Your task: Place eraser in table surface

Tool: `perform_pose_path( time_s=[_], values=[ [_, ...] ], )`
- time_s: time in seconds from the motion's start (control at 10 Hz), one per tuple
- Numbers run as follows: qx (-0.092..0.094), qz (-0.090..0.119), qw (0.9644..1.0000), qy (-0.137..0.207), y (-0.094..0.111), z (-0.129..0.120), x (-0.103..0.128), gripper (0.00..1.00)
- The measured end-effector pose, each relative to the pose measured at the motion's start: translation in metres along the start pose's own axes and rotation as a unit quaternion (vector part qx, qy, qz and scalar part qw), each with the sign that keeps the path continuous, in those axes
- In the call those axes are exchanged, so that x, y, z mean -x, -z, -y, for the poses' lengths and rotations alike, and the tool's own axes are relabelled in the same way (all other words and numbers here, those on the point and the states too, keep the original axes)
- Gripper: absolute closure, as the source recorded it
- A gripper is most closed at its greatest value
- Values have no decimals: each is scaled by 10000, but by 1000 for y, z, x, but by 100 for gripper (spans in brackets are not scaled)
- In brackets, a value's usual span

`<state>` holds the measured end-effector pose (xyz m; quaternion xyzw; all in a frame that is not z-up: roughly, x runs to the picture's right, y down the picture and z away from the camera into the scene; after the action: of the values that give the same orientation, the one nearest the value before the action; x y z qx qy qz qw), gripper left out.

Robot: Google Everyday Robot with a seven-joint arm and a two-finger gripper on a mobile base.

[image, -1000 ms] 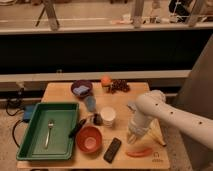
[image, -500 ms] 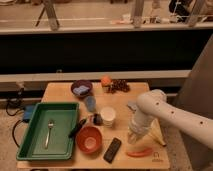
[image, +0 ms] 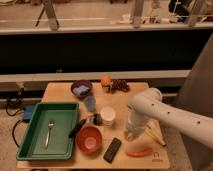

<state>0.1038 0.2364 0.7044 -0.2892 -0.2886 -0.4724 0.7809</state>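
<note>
The arm has shifted slightly over the last second; every object sits as it did before. The eraser (image: 112,149), a flat black slab, lies on the worktop (image: 60,91) near its front edge, just right of the red bowl (image: 89,139) and left of a red chilli-like piece (image: 139,152); nothing is touching it from above. The gripper (image: 133,133) hangs low over the worktop to the eraser's right, well clear of it, at the end of the white arm (image: 165,113) that comes in from the right; whether it is open or closed cannot be told from this angle. Just beyond the gripper lies a yellowish banana-like object (image: 156,136). Behind the eraser stands a white cup (image: 107,115), with a blue cup (image: 90,103) just behind that. A dark stick (image: 76,128) rests across the bowl's left rim and the edge of the green tray (image: 35,150), which holds a fork (image: 49,132). Farther back sit a purple bowl (image: 81,88), an orange (image: 105,80) and a bunch of dark grapes (image: 119,86).
</note>
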Motion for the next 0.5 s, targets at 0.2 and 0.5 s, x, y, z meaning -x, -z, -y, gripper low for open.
perform_pose_path(
  time_s=[0.2, 0.5],
  values=[
    [57, -330, 9994, -128, -9, 28, -2, 32],
    [200, -370, 9978, -520, -37, 35, -12, 20]
  ],
)
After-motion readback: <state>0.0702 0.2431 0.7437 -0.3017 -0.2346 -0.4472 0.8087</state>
